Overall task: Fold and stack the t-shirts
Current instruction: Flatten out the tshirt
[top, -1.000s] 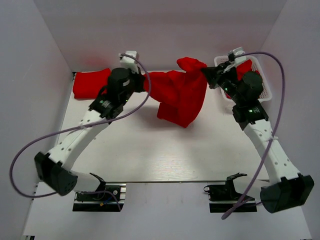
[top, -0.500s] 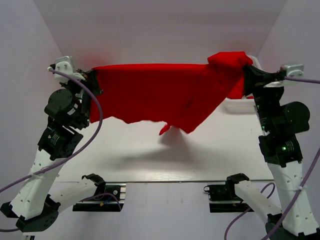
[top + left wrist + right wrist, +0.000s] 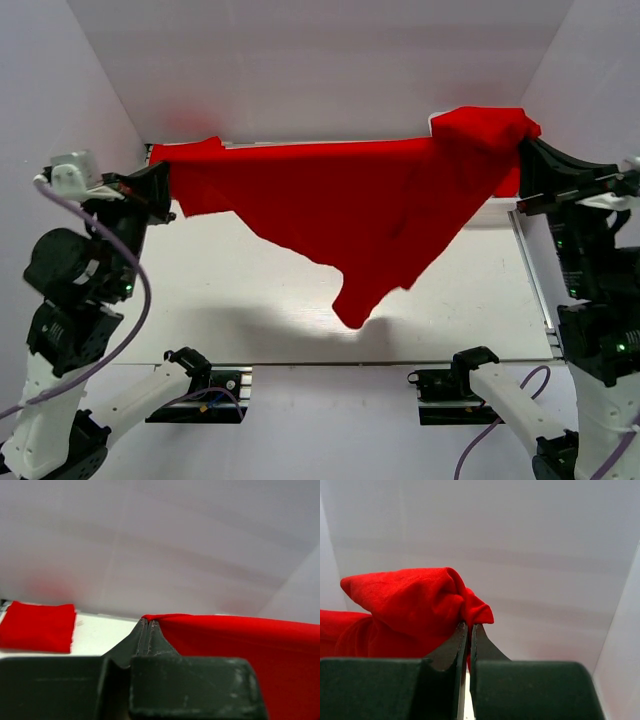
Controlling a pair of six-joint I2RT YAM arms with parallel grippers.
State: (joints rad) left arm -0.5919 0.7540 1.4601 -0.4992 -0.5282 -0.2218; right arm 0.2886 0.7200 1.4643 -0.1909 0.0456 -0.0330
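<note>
One red t-shirt (image 3: 370, 205) hangs in the air, stretched wide between both grippers, its lowest tip drooping at the middle above the table. My left gripper (image 3: 167, 182) is shut on the shirt's left edge; in the left wrist view the jaws (image 3: 148, 623) pinch a thin fold of red cloth. My right gripper (image 3: 522, 152) is shut on the bunched right end; in the right wrist view a red wad bulges over the closed jaws (image 3: 469, 626). A second t-shirt (image 3: 37, 627) lies folded flat on the table at the back left.
The white table (image 3: 250, 300) lies below the hanging shirt, with its shadow on it. A white basket's rim (image 3: 492, 212) shows under the shirt's right end, at the back right. Grey walls close in at the back and both sides.
Both arms rose and pulled apart towards the side walls. The shirt went from hanging slack and bunched between the grippers to a wide, taut sheet held up high.
</note>
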